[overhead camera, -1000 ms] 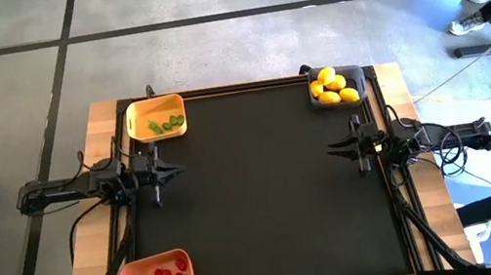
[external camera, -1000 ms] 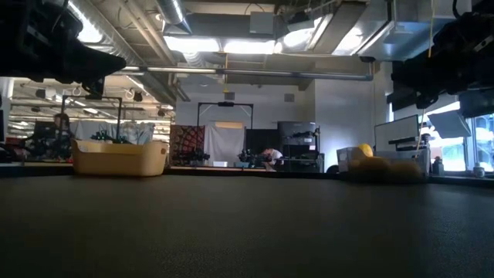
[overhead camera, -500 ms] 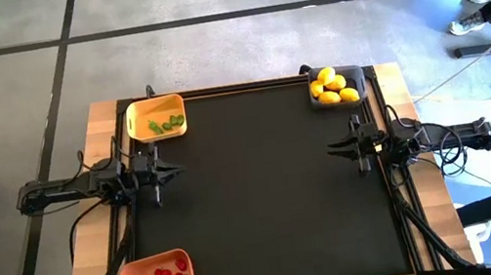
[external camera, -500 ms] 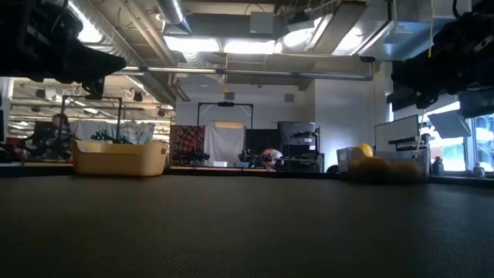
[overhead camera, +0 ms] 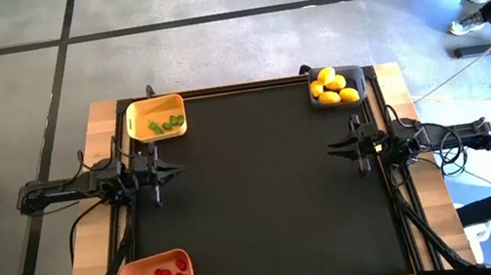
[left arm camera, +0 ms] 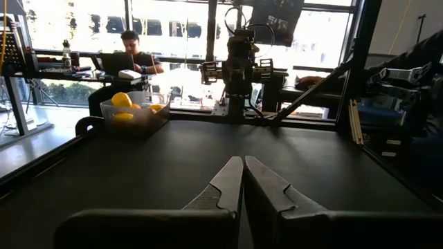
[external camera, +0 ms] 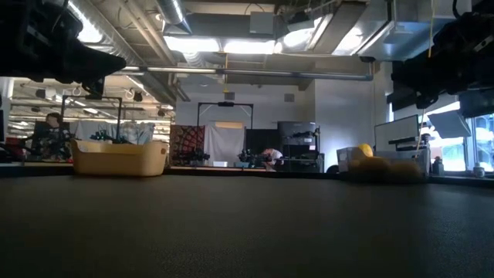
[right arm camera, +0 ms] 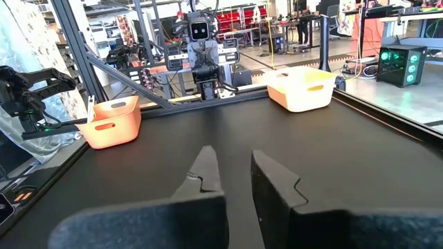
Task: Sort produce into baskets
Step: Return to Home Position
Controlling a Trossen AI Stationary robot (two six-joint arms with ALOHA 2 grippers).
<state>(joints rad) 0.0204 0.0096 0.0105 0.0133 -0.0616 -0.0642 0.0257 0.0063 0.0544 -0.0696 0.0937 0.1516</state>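
Your left tool (overhead camera: 176,171) is shut, empty; right tool (overhead camera: 332,151) slightly parted, empty; produce (overhead camera: 333,86) lies sideways of both, already in baskets (overhead camera: 134,110).

Ceiling lamps (external camera: 220,45) glare hard over the low view and leave the black table (external camera: 247,232) dim, daylight through far windows (left arm camera: 173,31) washes out the left wrist view, and the high view is brighter at the right.
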